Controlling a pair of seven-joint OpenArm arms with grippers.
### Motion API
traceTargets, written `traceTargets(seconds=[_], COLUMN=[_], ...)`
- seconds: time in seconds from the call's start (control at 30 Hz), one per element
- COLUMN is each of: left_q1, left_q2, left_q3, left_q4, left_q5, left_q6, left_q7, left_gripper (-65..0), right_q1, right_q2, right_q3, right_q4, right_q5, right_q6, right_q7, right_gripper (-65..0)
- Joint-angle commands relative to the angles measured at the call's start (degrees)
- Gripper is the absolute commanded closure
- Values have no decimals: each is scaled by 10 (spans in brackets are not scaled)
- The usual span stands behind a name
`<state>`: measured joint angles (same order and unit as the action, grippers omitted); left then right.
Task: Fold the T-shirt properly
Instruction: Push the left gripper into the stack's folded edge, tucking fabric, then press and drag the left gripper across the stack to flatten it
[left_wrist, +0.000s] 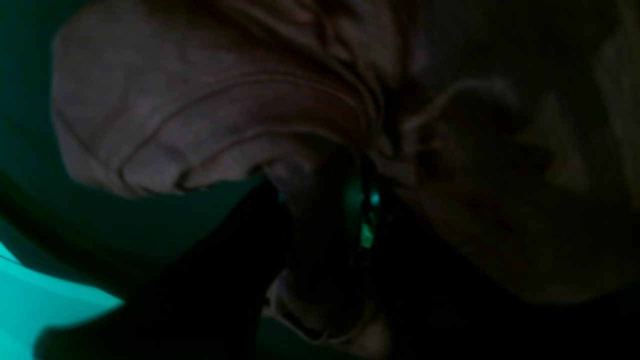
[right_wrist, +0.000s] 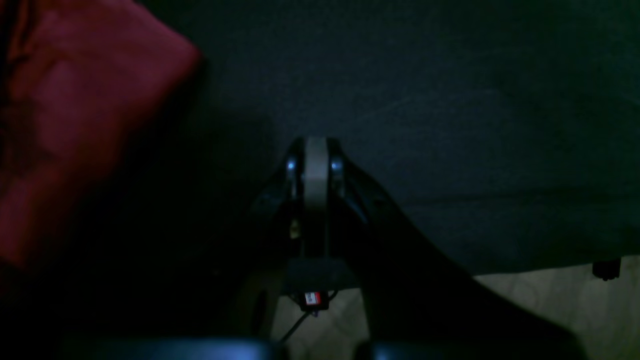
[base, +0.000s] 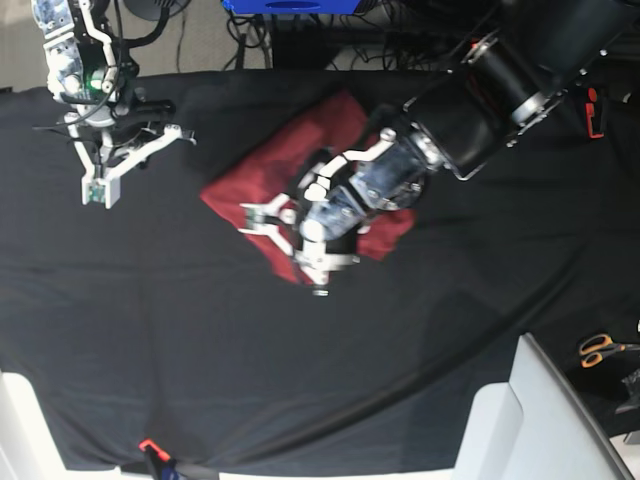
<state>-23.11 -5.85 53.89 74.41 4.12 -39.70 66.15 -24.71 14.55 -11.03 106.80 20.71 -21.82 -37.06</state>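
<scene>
Lying bunched: one T-shirt (base: 335, 150), two grippers.

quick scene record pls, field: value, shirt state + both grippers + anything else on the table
shirt: T-shirt, red, folded into a compact bundle on the black table cloth
left gripper: left gripper down on the bundle's near edge; wrist view shows fabric bunched between its fingers
right gripper: right gripper shut, empty, over bare cloth, apart from the shirt
other: orange-handled scissors at the table's edge
</scene>
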Motion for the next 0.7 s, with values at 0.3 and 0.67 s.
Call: traceTargets(seconds=[0.3, 0.67], left_q1=[-20, -42], left_q2=[33, 75], left_q3=[138, 137], left_q4=[-58, -140], left_q5=[75, 109], left_q6=[-3, -3], left_q7=[-86, -170], left_gripper=[0, 0], right_q1=[1, 90], right_q2=[6, 1], right_q3=[39, 37], right_q4=[7, -157], right_q5=[-3, -3], right_q6=[0, 2], right_q7=[10, 11], right_gripper=[-2, -2])
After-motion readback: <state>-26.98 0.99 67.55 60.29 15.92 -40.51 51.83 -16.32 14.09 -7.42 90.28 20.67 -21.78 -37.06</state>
